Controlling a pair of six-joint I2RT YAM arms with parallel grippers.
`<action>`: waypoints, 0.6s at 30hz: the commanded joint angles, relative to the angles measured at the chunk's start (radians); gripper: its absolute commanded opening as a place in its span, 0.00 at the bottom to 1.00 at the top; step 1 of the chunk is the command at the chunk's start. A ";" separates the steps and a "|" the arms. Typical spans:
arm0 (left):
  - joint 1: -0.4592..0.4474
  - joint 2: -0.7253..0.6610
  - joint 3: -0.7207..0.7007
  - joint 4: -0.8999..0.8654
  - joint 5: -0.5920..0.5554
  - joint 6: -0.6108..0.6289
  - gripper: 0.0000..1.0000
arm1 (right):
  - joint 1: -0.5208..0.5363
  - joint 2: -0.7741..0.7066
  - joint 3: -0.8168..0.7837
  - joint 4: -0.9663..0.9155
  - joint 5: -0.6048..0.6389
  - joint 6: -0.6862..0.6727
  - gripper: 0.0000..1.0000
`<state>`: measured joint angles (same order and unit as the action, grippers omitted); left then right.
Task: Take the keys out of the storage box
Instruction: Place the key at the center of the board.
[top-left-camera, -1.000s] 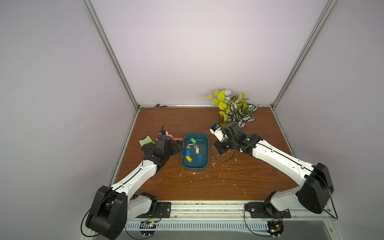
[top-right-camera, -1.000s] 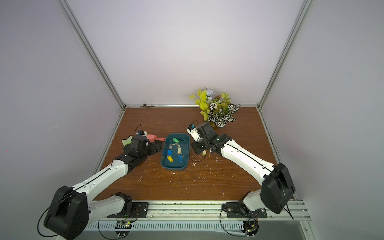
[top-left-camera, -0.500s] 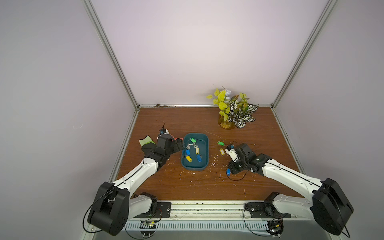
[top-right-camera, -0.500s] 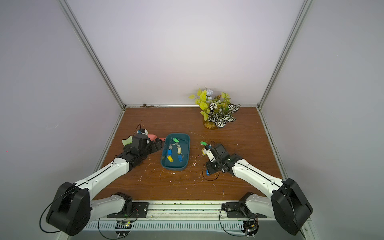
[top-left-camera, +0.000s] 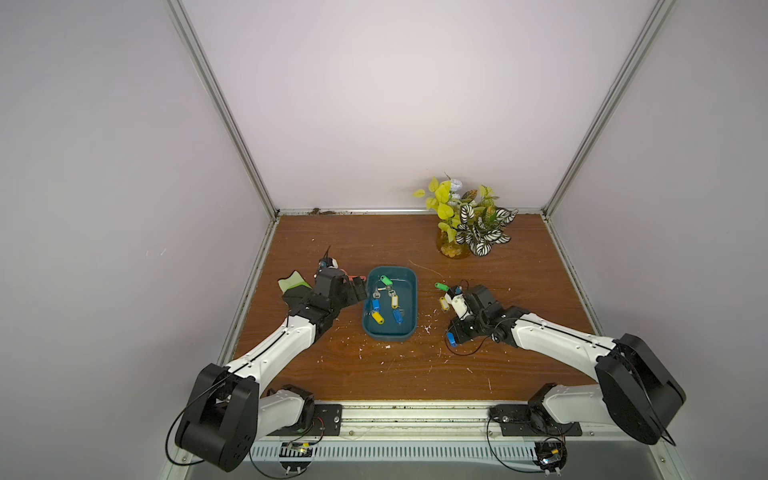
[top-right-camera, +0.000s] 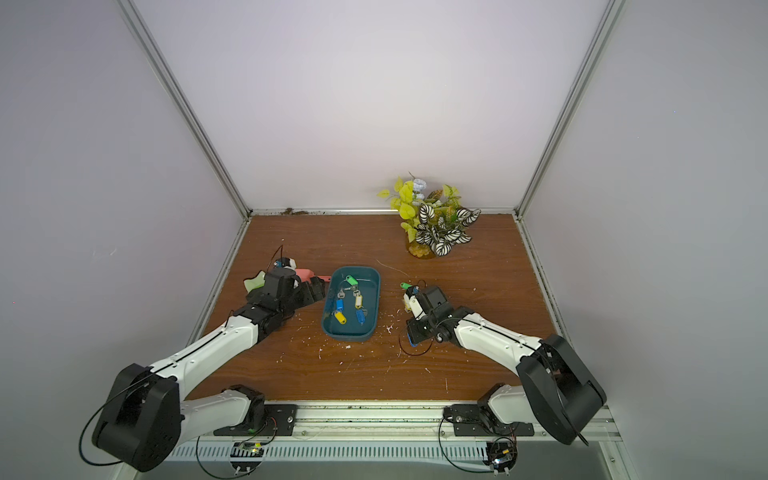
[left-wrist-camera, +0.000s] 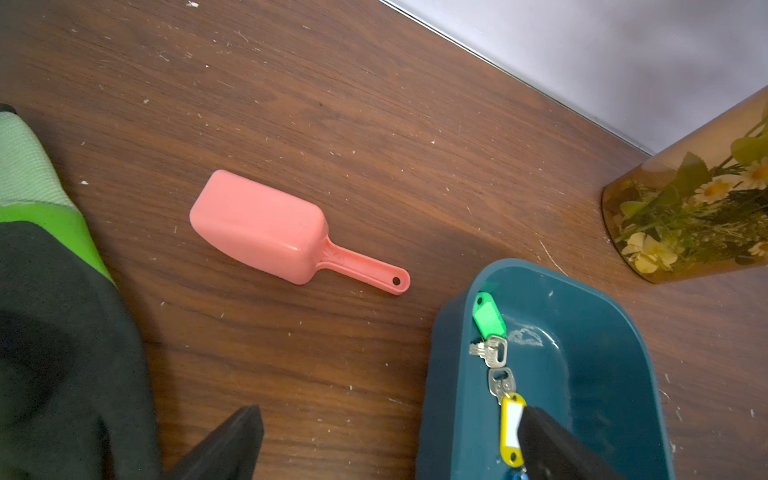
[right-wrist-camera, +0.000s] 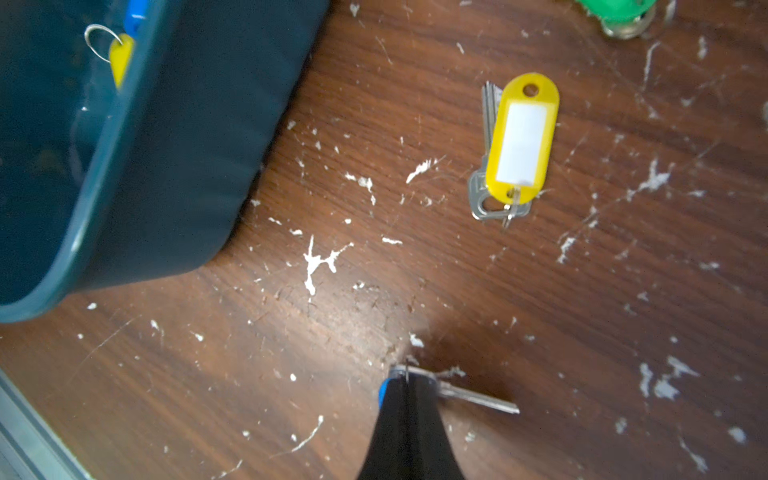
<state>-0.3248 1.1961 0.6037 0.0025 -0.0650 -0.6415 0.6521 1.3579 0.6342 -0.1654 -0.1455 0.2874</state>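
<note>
**Blue key is hanging low, out of the box**

The right claw (right-wrist-camera: 409, 390) is pinching a blue-tag key (right-wrist-camera: 482, 401), squeezed tight shut on the tag. It is holding the key low over the desk (right-wrist-camera: 415, 291), near the near right corner of the storage box (top-left-camera: 406, 286). I cannot tell if the key is touching the wood. Its long metal part is pointing away from the box. The wood under it is looking bare, so I think letting go here is going to work. Two keys are already lying on the desk a bit farther back: a yellow-tag key (right-wrist-camera: 521, 139) and a green-tag key (top-left-camera: 440, 286).

Five keys (top-left-camera: 377, 318) are lying inside the box, mostly lined up along its long side. The left claw (top-left-camera: 359, 291) is spread wide and sitting across the box's left wall. One of its fingers (left-wrist-camera: 226, 446) is outside, and one is over a yellow key in the box (left-wrist-camera: 510, 432). So the left arm is looking like the nearer one for those.
</note>
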 joint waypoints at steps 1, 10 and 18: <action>0.013 0.006 0.019 0.001 -0.013 0.015 1.00 | -0.005 0.030 0.047 0.081 -0.023 -0.009 0.00; 0.013 0.003 0.015 0.010 -0.014 0.013 1.00 | -0.012 0.088 0.084 0.117 -0.031 -0.022 0.08; 0.013 -0.019 0.004 0.022 -0.019 0.017 1.00 | -0.011 0.055 0.176 0.040 0.016 -0.088 0.41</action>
<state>-0.3248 1.1954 0.6037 0.0048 -0.0654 -0.6399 0.6445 1.4536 0.7395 -0.0990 -0.1558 0.2462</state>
